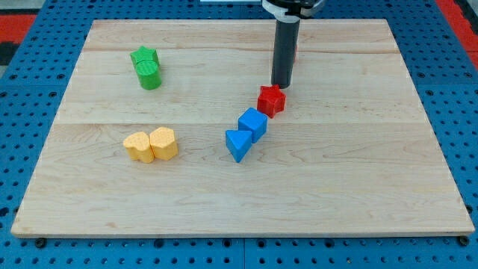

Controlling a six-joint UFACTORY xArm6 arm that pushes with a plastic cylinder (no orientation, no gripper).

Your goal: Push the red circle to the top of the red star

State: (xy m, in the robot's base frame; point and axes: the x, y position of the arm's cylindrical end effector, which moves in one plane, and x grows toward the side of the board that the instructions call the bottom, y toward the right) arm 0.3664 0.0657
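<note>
A straight rod (284, 52), dark grey to black, smooth and round in section; faint lengthwise sheen along its left side; my tip (281, 87) ends blunt and flat; at the far end a wider mount (293, 6), white collar over black, cut off by the frame.

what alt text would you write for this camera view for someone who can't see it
My tip rests just above the red star block on a wooden board, with a sliver of red behind the rod. Two blue blocks sit below the star, two yellow blocks lower left, two green blocks upper left.
</note>
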